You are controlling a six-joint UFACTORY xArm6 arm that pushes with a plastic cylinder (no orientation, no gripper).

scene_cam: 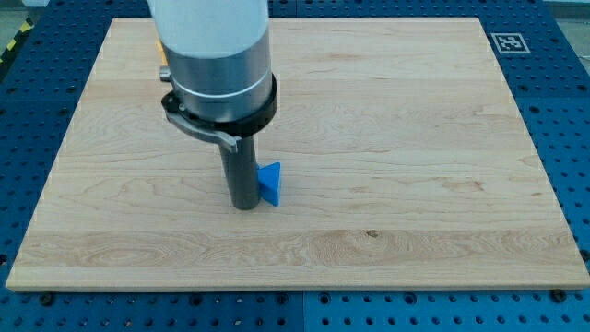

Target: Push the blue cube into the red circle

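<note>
Tip position: my tip (245,207) touches the blue triangle (270,183) from its left, placed to push rightward.
Red circle: not visible.
Fingers: none; bare rod.
Board (415,138): wooden.

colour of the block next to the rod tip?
Blue block, touching my tip on the view's right. Camera view, the only one.

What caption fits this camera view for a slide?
My tip touches the blue block from the view's left on a wooden board; no red circle shows.

Pale wooden board (415,138), blue block (270,182) resting on it
</note>
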